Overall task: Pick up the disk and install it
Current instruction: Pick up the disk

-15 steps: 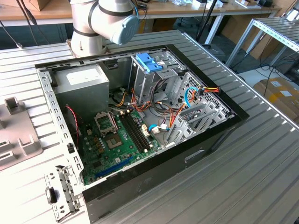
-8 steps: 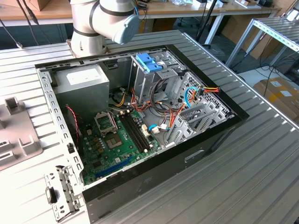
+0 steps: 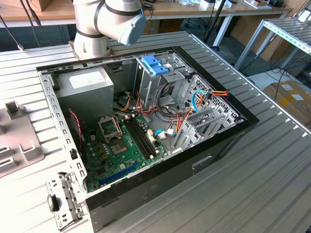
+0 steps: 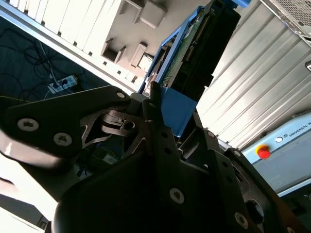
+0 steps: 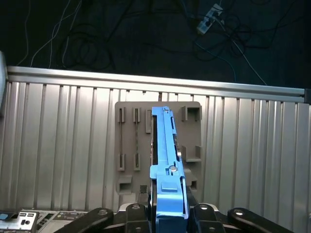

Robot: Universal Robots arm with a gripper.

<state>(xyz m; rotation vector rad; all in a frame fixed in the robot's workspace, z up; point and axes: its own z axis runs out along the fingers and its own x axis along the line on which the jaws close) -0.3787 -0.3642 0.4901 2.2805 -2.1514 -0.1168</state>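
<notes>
The disk is a flat dark drive framed by bright blue rails, seen edge-on in the first wrist view. My gripper is shut on its blue tab end, with a black finger on either side. The second wrist view shows the disk reaching away from the gripper, its circuit side and blue tab in sight. It hangs in the air over the grey slotted holder on the ribbed table. In the exterior view, the open computer case lies in the middle of the table, with the arm rising behind it.
Inside the case are a grey power supply box, a green motherboard, bundled cables and a pale blue latch on the drive cage. The grey holder lies at the exterior view's left. A red button sits on a pale unit.
</notes>
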